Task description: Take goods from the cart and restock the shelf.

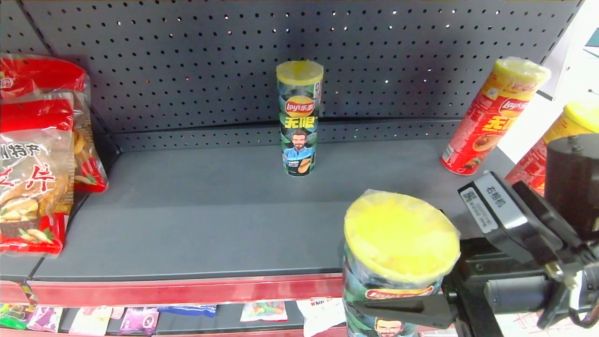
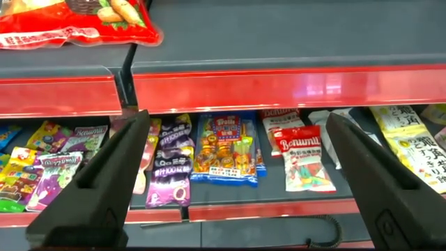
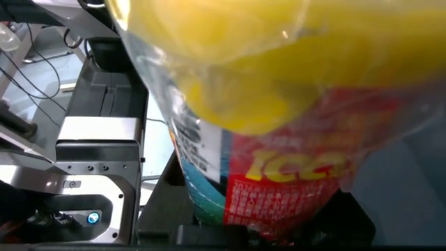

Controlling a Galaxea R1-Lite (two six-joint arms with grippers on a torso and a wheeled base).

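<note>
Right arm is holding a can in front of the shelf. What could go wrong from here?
1. The held can hangs in front of the red shelf lip, its body reaching lower in the head view; pushed in without a lift, it may hit the lip.
2. The red can stands close by on the right; the arm could knock it over.

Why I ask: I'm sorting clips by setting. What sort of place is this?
Probably a shop aisle: a pegboard-backed shelf with a red front rail, upright chip canisters and red snack bags on it, and sweet packets on the shelf below.
</note>
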